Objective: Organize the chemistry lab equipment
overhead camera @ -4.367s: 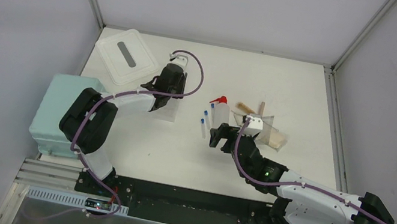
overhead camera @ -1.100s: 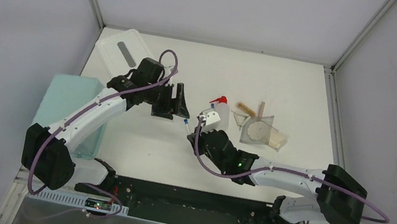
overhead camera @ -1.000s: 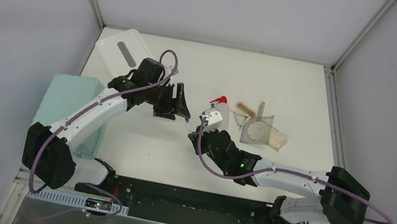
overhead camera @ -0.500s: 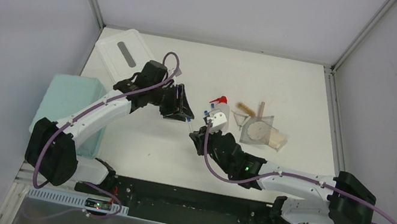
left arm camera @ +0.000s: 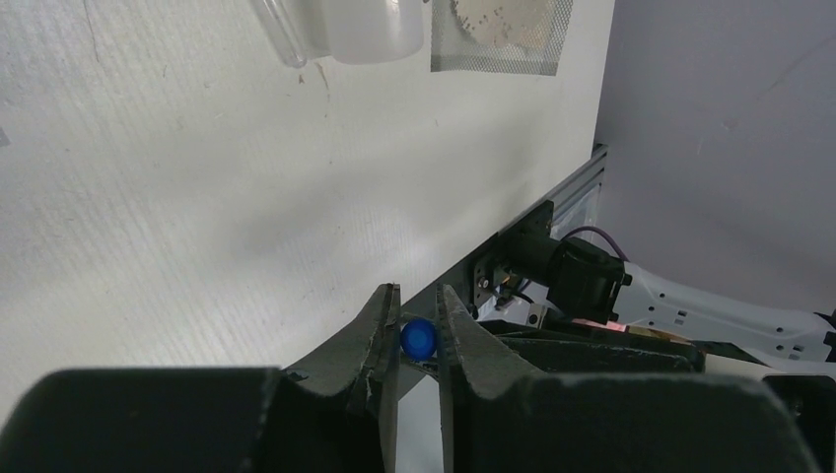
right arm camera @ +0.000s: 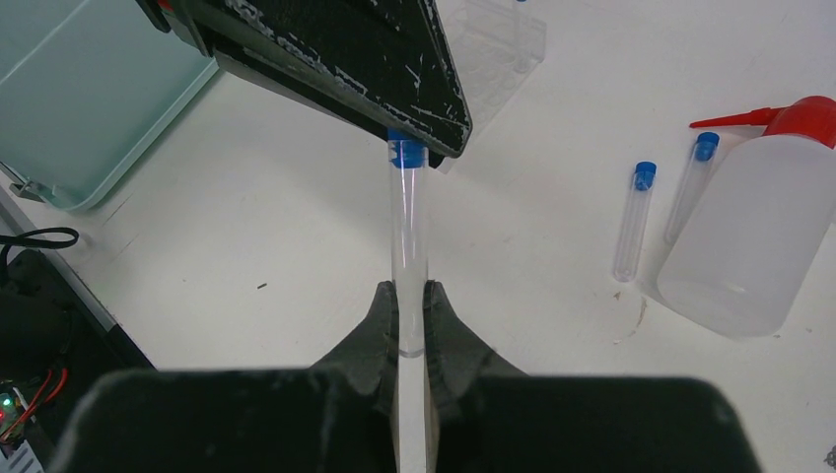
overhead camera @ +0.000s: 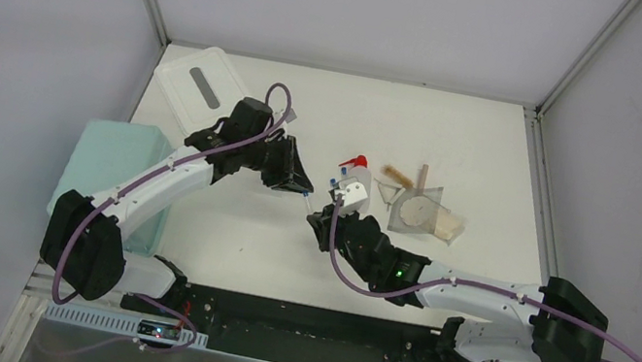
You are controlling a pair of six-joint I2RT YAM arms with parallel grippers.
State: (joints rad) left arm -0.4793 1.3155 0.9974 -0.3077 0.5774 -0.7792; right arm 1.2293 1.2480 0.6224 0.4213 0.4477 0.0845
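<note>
Right gripper (right arm camera: 409, 296) fingers are clamped on the clear end of a tube (right arm camera: 407, 236); its blue cap (left arm camera: 418, 338) is pinched between the left gripper (left arm camera: 416, 296) fingers. The tube is held over the table (overhead camera: 462, 136) between both arms. Two more tubes (right arm camera: 631, 222) are seen lying just beside the squeeze bottle (right arm camera: 749, 236).

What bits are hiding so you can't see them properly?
- Tube: left wrist view shows only its blue cap; the left gripper hides the rest.
- Rack: right wrist view, cut off by the top edge and the left gripper.
- Bottle: left wrist view, cut off by the top edge.
</note>
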